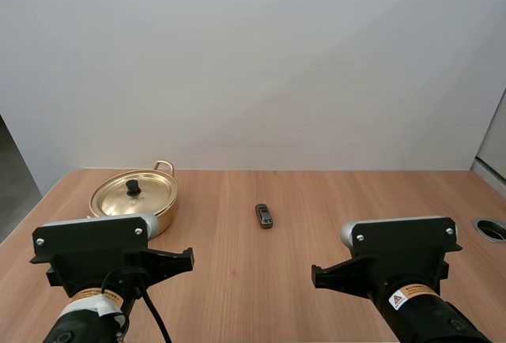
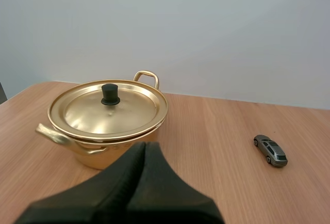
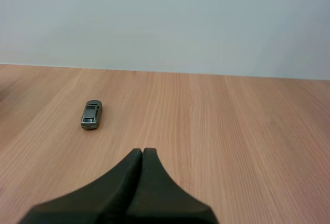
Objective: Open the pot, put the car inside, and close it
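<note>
Table [image 1: 356,201]: bare wood across centre & right of high view. Pot [image 1: 164,215] sits centre-left, car [image 1: 264,216] mid-frame, well apart, w/ a wide open lane btwn them. Bare wood all round car, so it is reachable from above or any side. Lid [image 1: 150,194] on pot, knob [image 1: 134,187] upright, open air over it. Pot stands just ahead of left gripper [image 2: 144,149] & blocks straight fwd. Right gripper [image 3: 142,154] faces bare wood.

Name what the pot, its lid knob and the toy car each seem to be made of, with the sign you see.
The pot and lid look like polished gold-coloured metal, perhaps aluminium or brass: the lid shows soft reflections. The knob is matte black, likely plastic. The car has a glossy grey body; metal or plastic, I cannot tell.
</note>
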